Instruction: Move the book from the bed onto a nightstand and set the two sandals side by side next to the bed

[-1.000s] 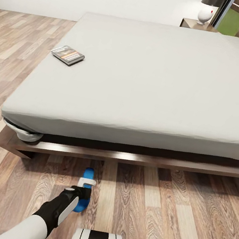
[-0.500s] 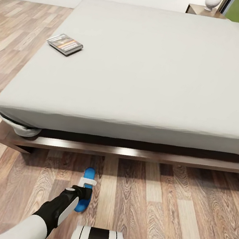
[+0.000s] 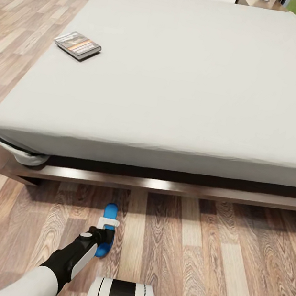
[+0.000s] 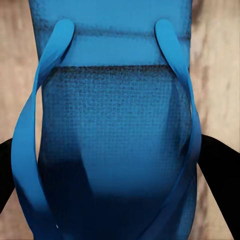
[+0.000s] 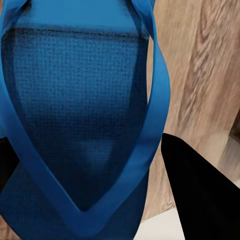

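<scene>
A blue sandal [image 3: 106, 230] is gripped by the left gripper [image 3: 103, 237], its long side pointing to 12 o'clock, at the bed [image 3: 180, 76]. A sandal [image 5: 75, 115] is seen between the right gripper's dark fingers [image 5: 200, 190]; whether it is squeezed cannot be told.

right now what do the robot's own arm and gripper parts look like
In the head view the left arm has a smooth white lower segment, then a black segment with a white panel and a small round grey-white joint cap near the wrist. The left gripper ends in a pale white piece. In both wrist views the jaws appear as plain matte black wedges, with no cables or markings visible.
</scene>
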{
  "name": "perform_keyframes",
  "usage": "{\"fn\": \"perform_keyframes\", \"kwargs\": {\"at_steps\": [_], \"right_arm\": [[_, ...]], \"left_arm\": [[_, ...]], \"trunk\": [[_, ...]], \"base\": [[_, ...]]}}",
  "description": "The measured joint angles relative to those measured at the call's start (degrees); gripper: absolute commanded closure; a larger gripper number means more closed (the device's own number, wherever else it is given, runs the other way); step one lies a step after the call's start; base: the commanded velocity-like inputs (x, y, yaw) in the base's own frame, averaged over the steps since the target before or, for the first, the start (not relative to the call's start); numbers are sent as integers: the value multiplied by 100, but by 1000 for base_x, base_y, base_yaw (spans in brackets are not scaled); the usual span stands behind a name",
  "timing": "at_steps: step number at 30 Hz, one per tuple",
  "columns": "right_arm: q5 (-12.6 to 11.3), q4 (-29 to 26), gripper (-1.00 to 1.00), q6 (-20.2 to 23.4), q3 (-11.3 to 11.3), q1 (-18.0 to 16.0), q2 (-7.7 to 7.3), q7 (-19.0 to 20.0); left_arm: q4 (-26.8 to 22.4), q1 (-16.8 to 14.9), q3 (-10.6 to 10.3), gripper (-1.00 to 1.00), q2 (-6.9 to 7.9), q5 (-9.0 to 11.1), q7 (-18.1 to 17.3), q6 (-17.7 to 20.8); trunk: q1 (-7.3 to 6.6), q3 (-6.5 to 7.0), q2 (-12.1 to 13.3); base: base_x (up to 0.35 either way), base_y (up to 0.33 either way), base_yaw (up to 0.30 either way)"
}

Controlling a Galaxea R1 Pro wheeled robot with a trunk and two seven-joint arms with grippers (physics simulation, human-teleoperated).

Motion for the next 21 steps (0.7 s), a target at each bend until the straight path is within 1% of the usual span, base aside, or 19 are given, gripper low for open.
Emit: {"fn": "perform_keyframes", "kwargs": {"at_steps": [8,16,20,21], "right_arm": [[0,0,100,0,1,0,0,-1],[-1,0,100,0,0,0,0,-1],[0,0,100,0,1,0,0,-1],[-1,0,100,0,0,0,0,-1]], "left_arm": [[0,-4,10,100,-2,3,7,-29],[-7,-6,41,100,6,6,7,-30],[-8,-9,115,100,26,9,8,-30],[-9,-8,132,100,28,9,7,-30]], "trunk": [[21,-177,-11],[20,-178,-11],[31,-266,-16],[31,-267,-16]], "base": [[0,0,0],[0,0,0],[0,0,0],[0,0,0]]}}
